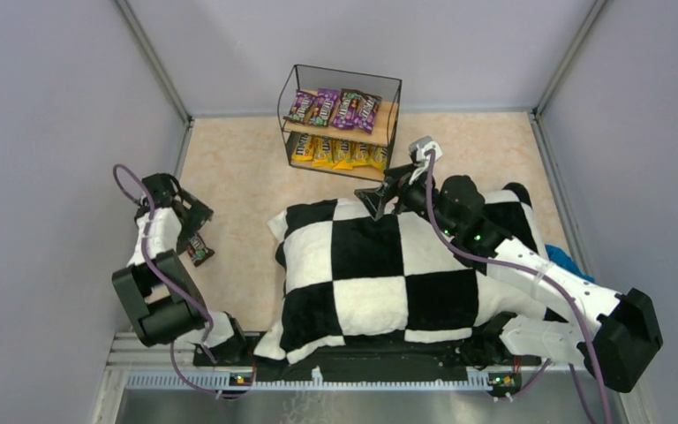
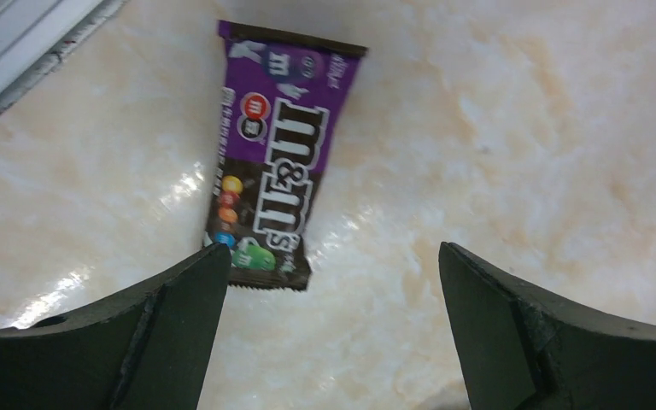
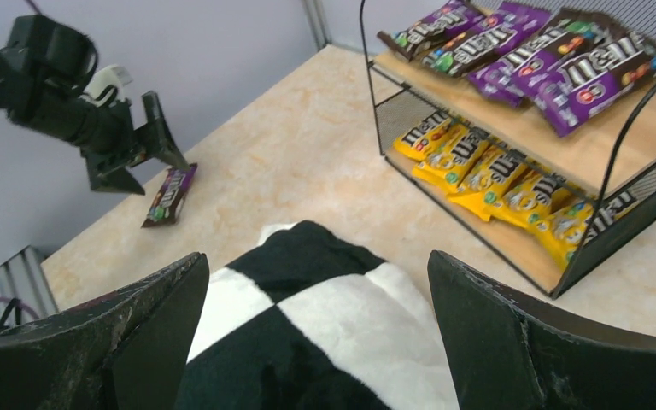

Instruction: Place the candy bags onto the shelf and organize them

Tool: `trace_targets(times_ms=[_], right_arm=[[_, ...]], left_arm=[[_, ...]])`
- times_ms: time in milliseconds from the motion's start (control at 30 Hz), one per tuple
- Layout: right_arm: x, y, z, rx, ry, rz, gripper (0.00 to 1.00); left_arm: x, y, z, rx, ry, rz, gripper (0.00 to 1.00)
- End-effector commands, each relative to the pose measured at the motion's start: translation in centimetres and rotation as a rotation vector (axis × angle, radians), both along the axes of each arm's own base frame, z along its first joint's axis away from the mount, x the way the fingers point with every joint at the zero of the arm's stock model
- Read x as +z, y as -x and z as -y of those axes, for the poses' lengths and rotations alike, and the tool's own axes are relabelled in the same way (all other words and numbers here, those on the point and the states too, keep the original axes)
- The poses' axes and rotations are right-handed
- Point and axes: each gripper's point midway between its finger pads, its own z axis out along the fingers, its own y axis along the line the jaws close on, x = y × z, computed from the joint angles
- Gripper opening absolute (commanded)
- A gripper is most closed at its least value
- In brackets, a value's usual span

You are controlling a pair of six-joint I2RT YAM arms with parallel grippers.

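The shelf (image 1: 395, 132) stands at the back centre, with several purple candy bags (image 1: 334, 107) on its upper board and several yellow candy bags (image 1: 335, 153) on the lower one. They also show in the right wrist view: purple bags (image 3: 530, 60), yellow bags (image 3: 495, 179). One purple candy bag (image 2: 275, 154) lies flat on the table at the left (image 1: 199, 248). My left gripper (image 2: 331, 273) is open and empty just above and short of it. My right gripper (image 3: 318, 295) is open and empty over the cushion's far edge, in front of the shelf.
A large black-and-white checkered cushion (image 1: 380, 269) covers the middle of the table. A blue object (image 1: 572, 262) peeks out at its right edge. The left wall (image 1: 71, 132) runs close beside the left arm.
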Motion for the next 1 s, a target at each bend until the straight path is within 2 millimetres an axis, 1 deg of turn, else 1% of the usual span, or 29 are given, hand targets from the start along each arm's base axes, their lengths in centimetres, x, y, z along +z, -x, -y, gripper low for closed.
trace_targets(times_ms=[0, 100, 167, 267, 400, 500, 567, 700, 733, 800, 867, 967], right_arm=[[2.7, 1.7, -1.1, 0.106, -0.056, -0.006, 0.99], [3.0, 1.9, -0.8, 0.096, -0.076, 0.012, 0.99], [3.0, 1.5, -0.3, 0.063, -0.074, 0.018, 0.99], [2.7, 0.8, 0.4, 0.008, -0.06, 0.016, 0.99], [2.4, 0.5, 0.7, -0.013, -0.056, 0.016, 0.99], [2.4, 0.5, 0.6, -0.012, -0.056, 0.014, 0.99], [2.1, 0.3, 0.4, -0.011, -0.051, 0.009, 0.99], [1.8, 0.0, 0.2, -0.015, -0.039, -0.011, 0.99], [1.7, 0.0, 0.2, -0.017, -0.033, -0.016, 0.99], [1.6, -0.2, 0.1, -0.018, -0.022, -0.026, 0.99], [1.5, -0.3, 0.1, -0.018, -0.011, -0.033, 0.99], [1.4, -0.4, 0.0, -0.02, 0.0, -0.039, 0.99]], left_arm=[[-0.3, -0.5, -3.7, 0.066, -0.101, -0.092, 0.98], [-1.2, -0.3, -5.3, 0.114, -0.134, -0.152, 0.98], [-2.3, -0.3, -5.6, 0.113, -0.121, -0.178, 0.98], [-4.0, -0.5, -5.4, 0.112, -0.069, -0.205, 0.97], [-5.8, -0.7, -4.7, 0.091, 0.005, -0.212, 0.91], [-6.6, -0.3, -4.2, 0.092, 0.034, -0.234, 0.85], [-6.9, -0.1, -3.8, 0.087, 0.054, -0.236, 0.8], [-7.2, 0.1, -2.8, 0.068, 0.093, -0.236, 0.65], [-7.2, 0.2, -2.6, 0.063, 0.101, -0.236, 0.63], [-7.1, 0.4, -2.3, 0.058, 0.108, -0.238, 0.54], [-6.6, 0.2, -2.1, 0.047, 0.111, -0.219, 0.49], [-5.6, -0.2, -1.7, 0.031, 0.116, -0.18, 0.48]])
